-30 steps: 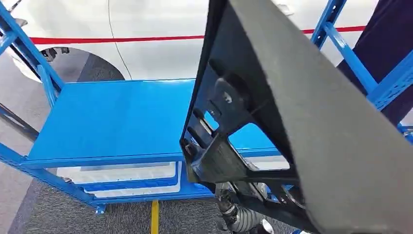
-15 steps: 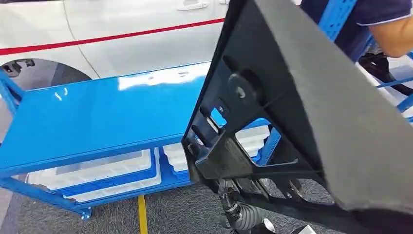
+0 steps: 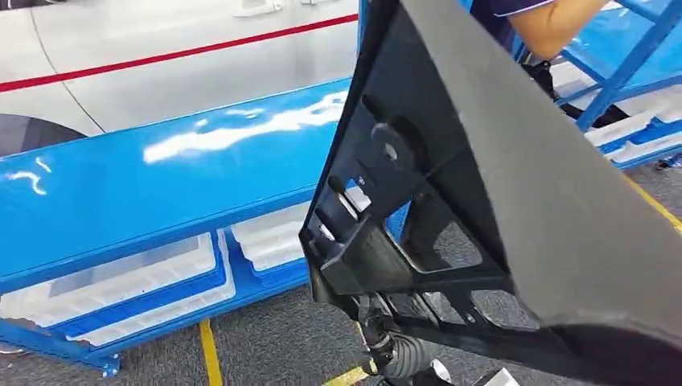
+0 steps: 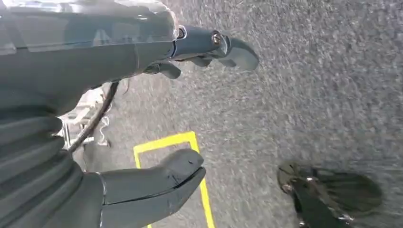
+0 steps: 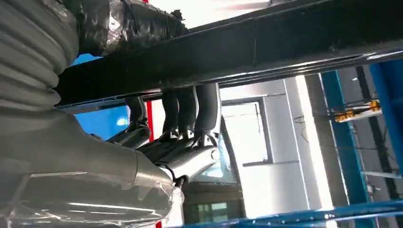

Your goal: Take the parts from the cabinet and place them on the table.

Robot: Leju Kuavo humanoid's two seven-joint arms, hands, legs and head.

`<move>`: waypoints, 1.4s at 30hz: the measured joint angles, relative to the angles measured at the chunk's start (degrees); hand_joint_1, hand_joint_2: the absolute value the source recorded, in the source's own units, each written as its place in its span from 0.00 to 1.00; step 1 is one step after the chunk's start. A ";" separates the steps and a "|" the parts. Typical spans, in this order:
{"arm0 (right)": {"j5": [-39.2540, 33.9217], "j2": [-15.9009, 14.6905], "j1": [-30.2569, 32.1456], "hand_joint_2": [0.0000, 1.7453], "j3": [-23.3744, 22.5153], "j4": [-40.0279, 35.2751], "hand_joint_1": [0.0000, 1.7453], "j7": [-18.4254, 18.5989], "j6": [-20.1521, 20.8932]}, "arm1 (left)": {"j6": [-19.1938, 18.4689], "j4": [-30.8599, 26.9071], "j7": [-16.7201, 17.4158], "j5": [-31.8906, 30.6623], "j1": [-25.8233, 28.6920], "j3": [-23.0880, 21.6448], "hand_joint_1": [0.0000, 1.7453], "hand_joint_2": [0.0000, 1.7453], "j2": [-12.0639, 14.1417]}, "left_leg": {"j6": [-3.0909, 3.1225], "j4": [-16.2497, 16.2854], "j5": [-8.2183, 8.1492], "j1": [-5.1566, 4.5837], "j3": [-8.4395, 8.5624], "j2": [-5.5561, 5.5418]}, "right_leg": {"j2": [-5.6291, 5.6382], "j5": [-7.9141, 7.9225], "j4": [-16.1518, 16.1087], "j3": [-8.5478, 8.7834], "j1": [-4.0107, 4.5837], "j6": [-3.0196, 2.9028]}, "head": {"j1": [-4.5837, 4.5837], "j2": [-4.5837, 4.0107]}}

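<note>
While the right hand grips the black part, apparently by its edge, the left hand hangs empty, fingers apart.

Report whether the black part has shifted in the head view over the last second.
No. The black part keeps its place in the picture; the blue shelf and white car slide left, so the camera turned.

Here you see the part, a large black plastic panel with a matte outer face and a ribbed, cut-out inner frame, tilted upright close before the head camera, its lower bar gripped by the right hand.
</note>
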 joint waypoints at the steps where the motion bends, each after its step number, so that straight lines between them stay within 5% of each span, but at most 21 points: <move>1: -0.04 0.00 0.05 1.00 -0.04 0.07 1.00 0.00 0.00 | 0.00 0.00 0.00 0.00 0.16 0.00 0.00 1.00 0.00 | 0.01 0.13 0.40 0.02 -0.67 0.70 | -0.41 -2.68 3.51 -0.76 -0.35 0.38 | -0.02 0.00; 2: -0.09 0.00 0.05 1.00 -0.09 0.11 1.00 0.00 0.00 | 0.00 0.00 0.02 0.00 0.26 0.00 0.00 1.00 0.00 | -0.10 0.30 0.84 0.09 -1.41 1.55 | -0.60 -4.45 7.27 -1.51 -0.70 0.84 | -0.02 0.00; 4: -0.11 0.00 0.07 1.00 -0.11 0.15 1.00 0.00 0.00 | 0.00 0.00 0.02 0.00 0.20 0.00 0.00 1.00 0.00 | -0.55 0.97 1.75 0.35 -3.13 3.34 | -0.88 -1.87 11.77 -1.42 -1.62 1.96 | -0.02 0.00; 6: -0.11 0.00 0.07 1.00 -0.13 0.20 1.00 0.00 0.00 | 0.00 0.00 0.02 0.00 0.04 0.00 0.00 1.00 -0.02 | -1.22 2.37 2.27 0.84 -5.17 4.90 | -1.81 3.21 7.33 3.13 -2.51 3.08 | -0.04 0.00; 7: -0.11 0.00 0.07 1.00 -0.13 0.20 1.00 0.00 0.00 | 0.00 0.00 0.00 -0.02 -0.11 0.00 0.00 1.00 -0.02 | -1.55 3.39 2.28 0.95 -5.91 5.49 | -3.53 3.16 1.96 7.29 -2.90 3.54 | -0.02 0.00; 8: -0.11 0.00 0.01 1.00 -0.13 0.20 1.00 0.00 0.00 | 0.00 -0.04 0.00 -0.02 -0.13 0.02 0.00 1.00 0.20 | -2.04 4.11 2.20 0.68 -6.53 5.74 | -5.85 0.33 -2.55 10.21 -2.86 3.96 | 0.00 0.00; 10: -0.11 0.11 0.12 1.00 -0.17 0.20 1.00 0.00 -0.02 | -0.04 -0.02 -0.02 -0.02 -0.26 0.02 0.00 1.00 0.07 | -2.90 4.86 2.65 0.55 -6.76 6.66 | -5.58 -1.57 -5.72 11.32 -2.03 1.62 | -0.07 0.00; 12: -0.15 0.13 0.19 1.00 -0.28 0.24 1.00 0.00 0.00 | -0.09 -0.02 -0.04 -0.04 -0.31 0.02 0.00 1.00 0.07 | -3.85 4.62 3.57 0.92 -7.00 7.86 | -4.36 -0.71 -5.53 9.98 -1.71 0.20 | -0.09 0.00; 13: -0.26 0.15 0.26 1.00 -0.35 0.28 1.00 0.00 0.00 | -0.11 -0.02 -0.02 -0.04 -0.19 0.02 0.00 1.00 -0.02 | -4.39 4.97 2.88 1.35 -7.51 7.05 | -3.82 0.14 -5.78 9.37 -1.92 -0.90 | -0.09 0.00; 15: -0.35 0.20 0.33 1.00 -0.50 0.42 1.00 0.15 0.00 | -0.17 -0.02 -0.02 -0.02 0.11 0.02 0.00 1.00 -0.22 | -4.63 9.22 -3.45 1.43 -8.96 2.02 | -2.74 1.55 -5.76 7.67 -1.66 -1.82 | -0.11 0.00; 17: -0.52 0.22 0.34 1.00 -0.61 0.61 1.00 0.15 0.00 | -0.17 -0.02 -0.02 -0.04 0.33 0.07 0.00 1.00 -0.17 | -4.37 17.13 -9.15 1.32 -10.45 0.48 | -1.33 2.94 -5.68 5.98 -1.11 -2.32 | -0.11 0.00; 18: -0.57 0.22 0.37 1.00 -0.70 0.68 1.00 0.15 0.00 | -0.15 -0.02 -0.02 -0.02 0.33 0.11 0.00 1.00 -0.15 | -4.11 20.17 -9.82 1.20 -10.82 0.36 | -0.57 3.63 -5.57 5.04 -0.85 -2.42 | -0.11 0.00; 20: -0.70 0.22 0.54 1.00 -1.00 0.94 1.00 0.15 -0.02 | -0.15 -0.02 -0.02 -0.02 0.21 0.22 0.00 1.00 -0.17 | -3.31 19.46 -6.43 0.83 -8.48 0.23 | 0.84 4.95 -5.19 3.20 -0.52 -2.41 | -0.11 0.00; 22: -0.79 0.22 0.67 1.00 -1.14 1.05 1.00 0.15 -0.02 | -0.15 -0.02 -0.02 -0.02 0.12 0.42 0.00 1.00 -0.20 | -2.30 11.18 -2.50 0.50 -2.46 -1.12 | 2.33 6.18 -4.87 1.61 -0.38 -2.20 | -0.11 0.00; 24: -1.14 0.26 0.73 1.00 -1.27 1.05 1.00 0.15 -0.11 | -0.15 -0.02 -0.11 0.00 0.16 0.59 0.00 1.00 -0.13 | -1.48 1.99 -4.56 0.33 3.23 -5.11 | 3.43 7.35 -4.78 1.04 -0.17 -1.69 | -0.11 0.00; 28: -1.44 0.28 1.37 1.00 -1.95 1.16 1.00 0.15 -0.22 | -0.15 -0.02 -0.26 0.00 -0.05 0.94 0.00 1.00 -0.48 | -1.12 0.76 -2.86 0.69 2.27 -2.59 | 5.31 9.58 -5.82 0.60 -0.41 -0.26 | -0.15 0.00; 30: -1.60 0.28 1.77 1.00 -2.38 1.29 1.00 0.13 -0.31 | -0.04 -0.02 -0.39 0.02 0.04 1.05 0.00 1.00 -0.44 | -0.24 0.75 -1.90 0.48 1.15 -0.96 | 1.14 4.88 -1.75 -1.29 -0.39 -0.22 | -0.09 0.00; 33: -1.97 0.28 2.08 1.00 -2.71 1.86 1.00 0.17 -0.31 | -0.04 -0.02 -0.52 0.07 0.63 1.16 0.00 1.00 -0.44 | -0.56 1.06 -0.69 0.22 -0.75 1.96 | -0.67 -2.42 10.78 -4.50 -0.96 0.62 | -0.04 0.00; 36: -2.32 0.28 2.46 1.00 -3.08 2.10 1.00 0.17 -0.28 | -0.04 -0.02 -0.63 0.07 0.43 1.22 0.00 1.00 -0.48 | -1.05 1.96 -0.13 0.30 -2.43 4.17 | -1.50 -0.15 4.59 2.02 -1.47 0.99 | -0.04 0.00; 38: -2.32 0.28 2.46 1.00 -3.26 2.10 1.00 0.17 -0.26 | -0.04 -0.04 -0.68 0.07 0.22 1.29 0.00 1.00 -0.52 | -1.49 2.99 -0.16 0.28 -2.91 5.38 | -4.93 0.05 -6.12 8.63 -1.30 0.66 | -0.09 0.00; 42: -2.32 0.28 2.94 1.00 -3.45 2.14 1.00 0.15 -0.24 | -0.09 -0.02 -0.68 0.09 -0.07 1.38 0.00 1.00 -0.55 | -3.00 3.17 0.22 0.16 -3.05 6.85 | -3.83 1.16 -5.48 7.67 -0.35 -0.83 | -0.09 0.00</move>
